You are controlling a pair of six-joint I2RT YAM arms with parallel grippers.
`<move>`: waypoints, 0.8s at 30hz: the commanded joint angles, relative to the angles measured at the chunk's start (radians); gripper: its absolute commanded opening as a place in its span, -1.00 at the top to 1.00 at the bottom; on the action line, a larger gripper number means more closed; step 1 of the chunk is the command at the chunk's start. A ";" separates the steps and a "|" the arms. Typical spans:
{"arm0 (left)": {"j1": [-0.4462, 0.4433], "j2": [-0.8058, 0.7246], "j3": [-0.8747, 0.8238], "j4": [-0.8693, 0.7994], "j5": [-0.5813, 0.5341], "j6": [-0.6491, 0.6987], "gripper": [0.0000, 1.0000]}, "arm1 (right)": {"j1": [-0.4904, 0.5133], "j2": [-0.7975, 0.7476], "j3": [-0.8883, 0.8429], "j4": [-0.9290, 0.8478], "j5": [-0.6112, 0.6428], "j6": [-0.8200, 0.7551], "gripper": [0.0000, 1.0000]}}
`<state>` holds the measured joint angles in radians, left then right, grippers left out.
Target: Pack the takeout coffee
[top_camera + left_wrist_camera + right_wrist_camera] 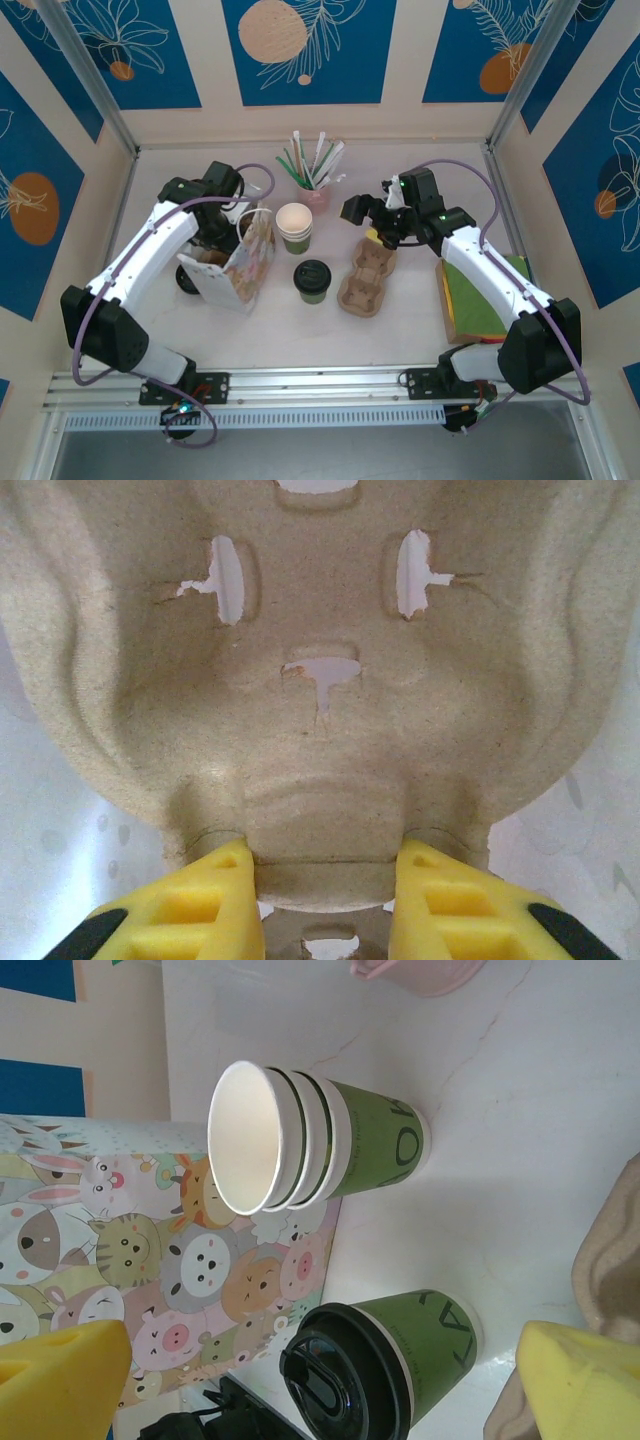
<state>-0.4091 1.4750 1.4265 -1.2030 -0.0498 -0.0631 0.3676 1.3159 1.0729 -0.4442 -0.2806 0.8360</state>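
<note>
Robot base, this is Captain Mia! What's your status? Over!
Left pincer shut on pulp tray. Right pincer open, empty. Lidded coffee upright on table, not packed. Cup stack close behind it.

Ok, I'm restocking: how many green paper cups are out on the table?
4: three nested in the stack beside the bag, one lidded coffee in front of it; more may nest hidden.

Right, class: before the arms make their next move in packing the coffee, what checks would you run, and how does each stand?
1. Lidded coffee cup upright, lid on: ok.
2. Right pincer open and empty: ok.
3. Left pincer gripping the pulp cup carrier: ok.
4. Animal-print paper bag standing upright: ok.
5. That carrier seated flat inside the bag: cannot tell.
</note>
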 commanded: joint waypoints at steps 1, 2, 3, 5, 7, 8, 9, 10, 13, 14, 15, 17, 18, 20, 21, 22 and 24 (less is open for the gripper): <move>-0.008 -0.011 -0.019 0.005 -0.026 0.043 0.45 | -0.007 0.015 -0.014 0.013 -0.035 -0.014 -0.98; -0.007 -0.012 -0.024 0.007 -0.034 0.042 0.45 | -0.007 0.015 -0.016 0.015 -0.037 -0.014 -0.98; -0.008 -0.012 -0.027 0.007 -0.037 0.041 0.45 | -0.007 0.016 -0.016 0.017 -0.037 -0.013 -0.98; -0.008 -0.009 -0.026 0.005 -0.048 0.026 0.45 | -0.006 0.017 -0.016 0.020 -0.038 -0.013 -0.98; -0.008 -0.005 -0.028 0.005 -0.044 0.017 0.44 | -0.007 0.017 -0.018 0.022 -0.040 -0.013 -0.98; -0.008 -0.004 -0.028 0.005 -0.042 0.010 0.44 | -0.008 0.018 -0.019 0.022 -0.040 -0.012 -0.98; -0.008 -0.003 -0.030 0.005 -0.041 0.002 0.44 | -0.010 0.017 -0.020 0.022 -0.042 -0.014 -0.98; -0.008 -0.001 -0.034 0.005 -0.037 -0.001 0.44 | -0.012 0.017 -0.021 0.024 -0.044 -0.014 -0.98; -0.007 0.006 -0.053 0.009 -0.038 -0.009 0.44 | -0.017 0.014 -0.024 0.027 -0.050 -0.014 -0.98; -0.007 0.007 -0.059 0.010 -0.040 -0.012 0.44 | -0.017 0.014 -0.024 0.027 -0.050 -0.015 -0.98; -0.007 0.010 -0.064 0.012 -0.041 -0.012 0.44 | -0.020 0.012 -0.024 0.027 -0.052 -0.016 -0.97; -0.007 0.013 -0.073 0.017 -0.050 -0.015 0.44 | -0.024 0.010 -0.025 0.027 -0.055 -0.018 -0.98; -0.007 0.014 -0.076 0.020 -0.050 -0.014 0.44 | -0.025 0.009 -0.025 0.027 -0.056 -0.018 -0.98; -0.007 0.018 -0.082 0.026 -0.049 -0.012 0.44 | -0.027 0.008 -0.025 0.026 -0.058 -0.019 -0.98; -0.006 0.022 -0.088 0.029 -0.051 -0.010 0.44 | -0.029 0.006 -0.027 0.027 -0.058 -0.019 -0.98; -0.007 0.024 -0.092 0.032 -0.051 -0.009 0.44 | -0.029 0.004 -0.027 0.027 -0.058 -0.018 -0.98; -0.007 0.032 -0.103 0.038 -0.046 -0.007 0.44 | -0.031 0.002 -0.029 0.027 -0.060 -0.018 -0.98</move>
<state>-0.4091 1.4895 1.3441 -1.1725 -0.0872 -0.0696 0.3424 1.3281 1.0634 -0.4213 -0.3153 0.8356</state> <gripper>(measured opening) 0.284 0.989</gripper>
